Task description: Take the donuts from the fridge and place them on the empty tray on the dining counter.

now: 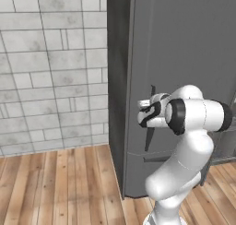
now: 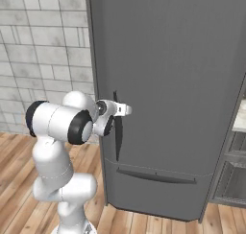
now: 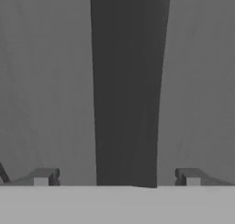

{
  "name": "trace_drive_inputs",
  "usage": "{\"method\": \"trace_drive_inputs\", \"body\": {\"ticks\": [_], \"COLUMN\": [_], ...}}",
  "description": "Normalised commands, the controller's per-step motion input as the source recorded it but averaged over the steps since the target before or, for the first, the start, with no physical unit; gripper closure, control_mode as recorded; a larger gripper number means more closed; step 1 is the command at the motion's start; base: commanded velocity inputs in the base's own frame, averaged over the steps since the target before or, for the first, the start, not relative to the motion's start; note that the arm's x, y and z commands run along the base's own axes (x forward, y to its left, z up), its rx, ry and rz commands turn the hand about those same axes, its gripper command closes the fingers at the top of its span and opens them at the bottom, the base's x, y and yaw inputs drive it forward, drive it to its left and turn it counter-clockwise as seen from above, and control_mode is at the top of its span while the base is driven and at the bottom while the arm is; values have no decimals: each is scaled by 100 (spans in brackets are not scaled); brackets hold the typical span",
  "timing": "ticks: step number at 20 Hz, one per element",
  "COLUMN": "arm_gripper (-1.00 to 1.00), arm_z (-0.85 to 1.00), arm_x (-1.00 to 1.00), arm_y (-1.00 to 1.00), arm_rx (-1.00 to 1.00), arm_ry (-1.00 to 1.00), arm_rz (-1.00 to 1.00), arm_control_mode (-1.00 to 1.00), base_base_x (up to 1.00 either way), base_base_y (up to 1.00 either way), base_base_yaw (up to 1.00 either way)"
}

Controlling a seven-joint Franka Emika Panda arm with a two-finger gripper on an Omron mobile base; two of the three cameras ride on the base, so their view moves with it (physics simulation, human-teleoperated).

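Grey tiled wall [image 1: 50, 67] and wood plank floor [image 1: 60, 182] frame the work area, and your arm stands square to the fridge [image 2: 168, 84], whose door is closed flush. That closed door explains the present posture: the donuts are not visible, and going by the task they should lie behind it, so nothing can be fetched until it is opened. The tray and the dining counter are also not to be seen from this position.

Your gripper [image 3: 117, 177] is levelled at the handle, the long dark vertical bar on the door face. In the hand view the two fingertips [image 3: 43, 176] stand well apart, one on either side of the handle, holding nothing. That spread appears deliberate: it lets the fingers straddle the bar and close on it from both sides.

From the side views the gripper [image 2: 115, 109] sits close to the handle [image 2: 117, 132], near its upper part; contact cannot be confirmed from these angles.

Judgement: the task is at its first step. Your next move calls for a firm hold on the handle before pulling. A shallow hold risks slipping off the door
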Motion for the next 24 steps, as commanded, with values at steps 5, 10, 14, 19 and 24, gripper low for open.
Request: {"method": "trace_drive_inputs", "body": {"ticks": [5,10,14,19,24], "arm_gripper": [-100,100,100,100,100], "arm_z": [-15,-14,4,27,15], "arm_x": [66,66,50,-26,-79], "arm_y": [-37,-18,0,0,0], "arm_rx": [0,0,1,0,0], "arm_ry": [-1,-2,13,24,32], "arm_rz": [1,1,0,0,0], "arm_control_mode": [-100,-100,-100,-100,-100], "base_base_x": [0,0,0,0,0], "base_base_y": [0,0,0,0,0], "base_base_yaw": [0,0,0,0,0]}}
